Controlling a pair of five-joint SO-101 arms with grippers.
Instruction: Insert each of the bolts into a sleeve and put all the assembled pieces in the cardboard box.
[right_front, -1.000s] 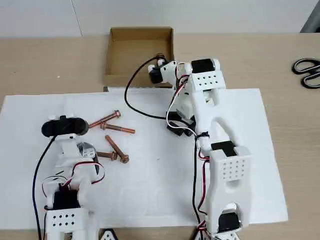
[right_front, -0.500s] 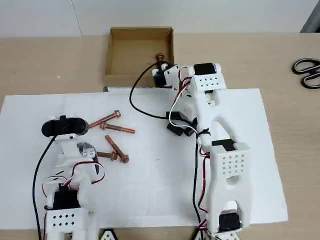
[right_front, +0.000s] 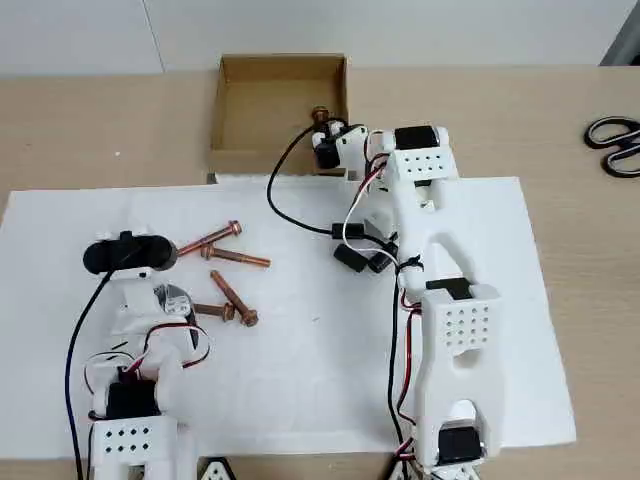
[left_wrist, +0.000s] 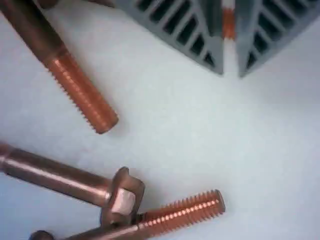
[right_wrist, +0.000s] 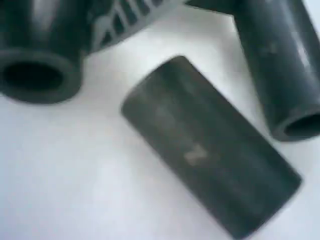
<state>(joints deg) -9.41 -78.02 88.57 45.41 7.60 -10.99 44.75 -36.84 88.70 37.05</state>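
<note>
Several copper bolts (right_front: 222, 257) lie on the white paper just past my left gripper (right_front: 172, 300). In the left wrist view its grey ribbed fingers (left_wrist: 200, 35) stand shut, tips (left_wrist: 230, 70) over bare paper, with a thin orange strip in the slit. Three bolts (left_wrist: 75, 85) lie beside them. Black sleeves (right_front: 350, 256) lie under my right arm (right_front: 420, 165). The right wrist view has three sleeves (right_wrist: 210, 150) close up and my right gripper's grey finger (right_wrist: 127, 20) behind one. A copper bolt head (right_front: 320, 114) stands at the right wall of the cardboard box (right_front: 216, 110).
The white paper sheet (right_front: 300, 380) covers the table's middle. Scissors (right_front: 615, 145) lie at the far right edge. A black cable (right_front: 285, 215) loops from the right arm across the paper near the box.
The right arm's upper end has shifted a little to the right and toward the box's corner, its cable following. The left arm, bolts and sleeves have stayed put.
</note>
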